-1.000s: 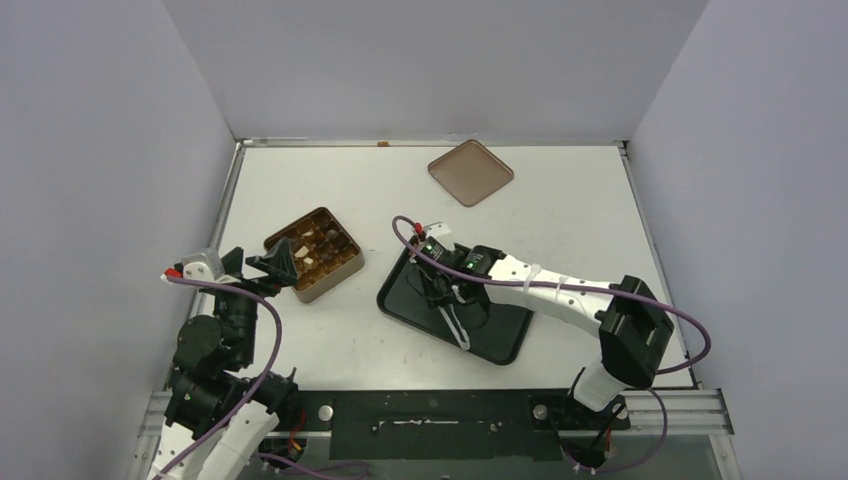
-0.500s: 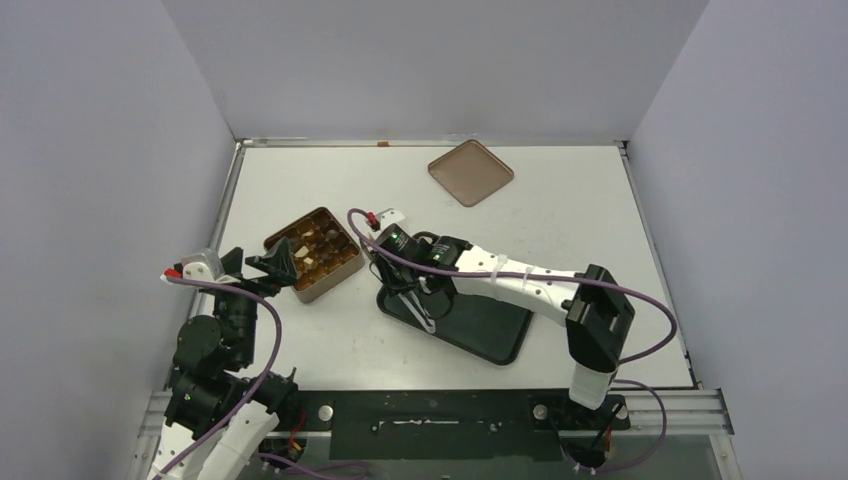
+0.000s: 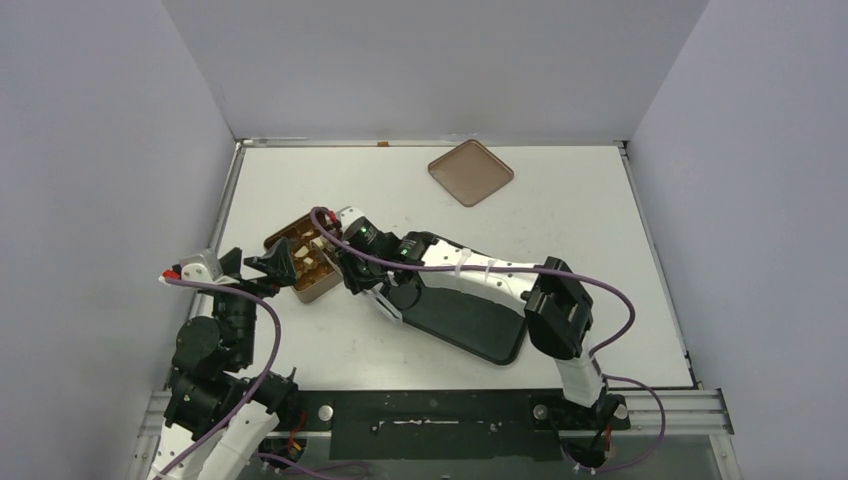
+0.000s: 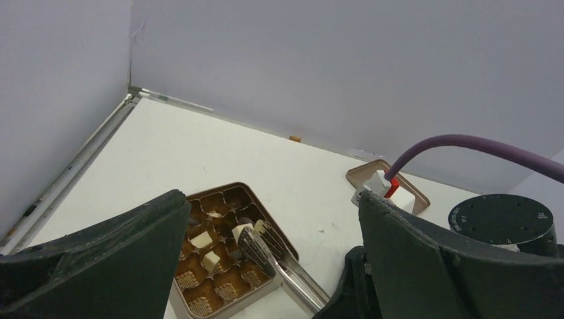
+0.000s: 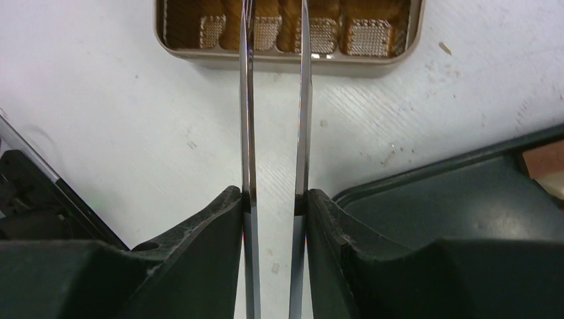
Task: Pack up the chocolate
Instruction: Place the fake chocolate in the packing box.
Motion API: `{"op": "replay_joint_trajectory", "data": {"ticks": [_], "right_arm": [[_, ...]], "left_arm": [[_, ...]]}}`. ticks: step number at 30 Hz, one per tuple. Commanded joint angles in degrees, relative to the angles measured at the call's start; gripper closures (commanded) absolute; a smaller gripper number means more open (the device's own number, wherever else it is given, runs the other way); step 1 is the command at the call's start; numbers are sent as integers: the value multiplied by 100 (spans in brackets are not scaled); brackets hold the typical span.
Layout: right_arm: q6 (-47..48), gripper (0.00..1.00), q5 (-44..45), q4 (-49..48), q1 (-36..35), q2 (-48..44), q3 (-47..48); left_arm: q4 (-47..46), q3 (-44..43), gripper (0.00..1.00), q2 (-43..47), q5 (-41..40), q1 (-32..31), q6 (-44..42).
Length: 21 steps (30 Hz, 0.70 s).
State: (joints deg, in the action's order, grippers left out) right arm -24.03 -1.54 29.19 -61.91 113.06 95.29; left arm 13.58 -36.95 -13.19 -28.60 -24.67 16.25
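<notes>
Chocolate [image 4: 201,239] pieces sit in the gold tin [image 4: 233,302]. We judge another is being placed: our right gripper [image 5: 275,199] clamps the tongs [image 4: 266,249], tips over a cell. Our left gripper [image 4: 271,199] gapes nearby. Next we ease the squeeze gently.

left arm [image 3: 215,335]: folded up at the near-left corner, wrist aimed right
left gripper [image 3: 272,262]: fingers spread wide
right arm [image 3: 480,275]: stretched low, reaching far left of its base
right gripper [image 5: 274,194]: fingers clamped on both blades of metal tongs [image 5: 247,133] — squeezed near-parallel
</notes>
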Motion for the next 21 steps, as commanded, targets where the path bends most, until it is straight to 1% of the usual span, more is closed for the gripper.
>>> {"op": "replay_joint_trajectory", "data": {"ticks": [1,14,21], "right_arm": [[99,74,-269,-458,-73,160,529],[125,72,-553,-318,-139,801,1217],[143,71,-703,-241,-205,978,1377]], "left_arm": [[-111,-96,3,52,-52,-3,-12],[-98,-96,2,74,-64,-21,-27],[-100,-92,3,80,-50,-21,-34]]}}
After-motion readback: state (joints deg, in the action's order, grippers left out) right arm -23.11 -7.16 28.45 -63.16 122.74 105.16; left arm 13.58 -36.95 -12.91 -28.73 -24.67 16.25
